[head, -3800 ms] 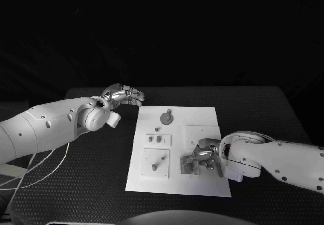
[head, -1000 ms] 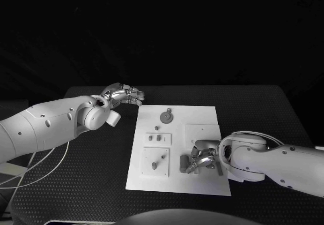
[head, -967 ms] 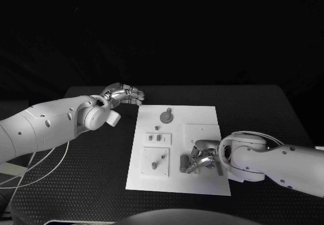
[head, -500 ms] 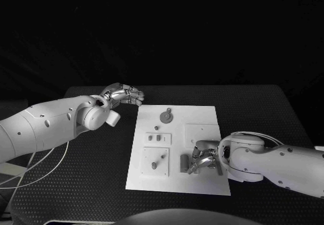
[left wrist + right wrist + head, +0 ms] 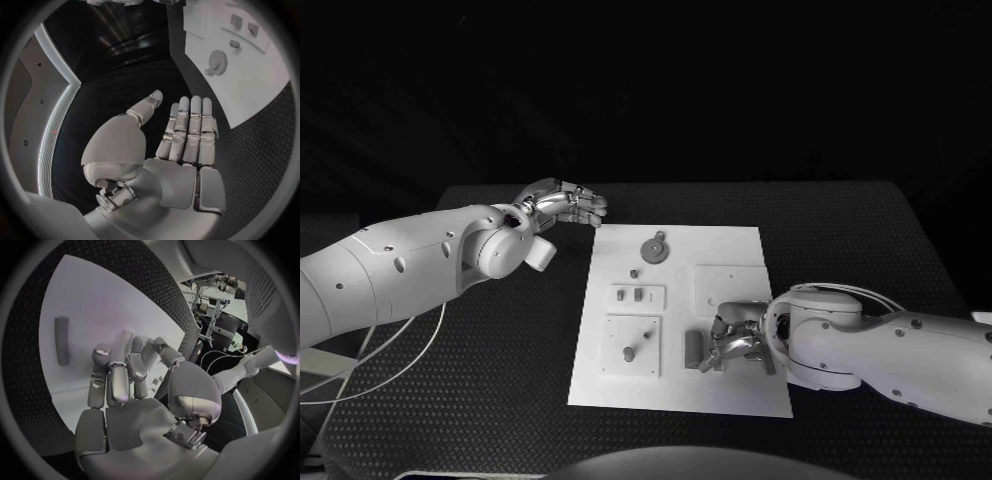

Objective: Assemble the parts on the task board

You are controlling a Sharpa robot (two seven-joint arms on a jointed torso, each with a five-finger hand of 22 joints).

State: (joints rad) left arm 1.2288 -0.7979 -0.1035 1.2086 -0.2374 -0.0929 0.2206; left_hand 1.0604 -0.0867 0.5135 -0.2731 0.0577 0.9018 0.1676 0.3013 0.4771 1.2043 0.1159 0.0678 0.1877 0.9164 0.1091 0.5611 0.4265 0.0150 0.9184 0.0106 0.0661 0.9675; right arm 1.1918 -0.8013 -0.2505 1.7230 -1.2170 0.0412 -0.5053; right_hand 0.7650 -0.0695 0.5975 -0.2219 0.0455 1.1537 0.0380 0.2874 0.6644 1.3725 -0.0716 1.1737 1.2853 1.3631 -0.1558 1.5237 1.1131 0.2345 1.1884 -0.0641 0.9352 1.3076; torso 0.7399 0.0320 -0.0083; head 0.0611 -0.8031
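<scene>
1. Underneath, a black textured table (image 5: 473, 400) carries the white board (image 5: 733, 250) at its middle; darkness lies behind.
2. Left hand (image 5: 564, 203) hovers off the board's far left corner, fingers straight and together in the wrist view, holding nothing.
3. Right hand (image 5: 736, 340) hovers over the board's near right part, fingers curled; whether it grips anything, I cannot tell.
4. Grey bar (image 5: 61, 340) lies flat beside those fingers; round part (image 5: 655, 249) sits near the far edge.

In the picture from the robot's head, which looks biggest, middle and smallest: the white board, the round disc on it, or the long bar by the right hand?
1. The white board looks biggest by far.
2. The round disc.
3. The long bar, though it looks close to the disc in size, so that order is unsure.
</scene>
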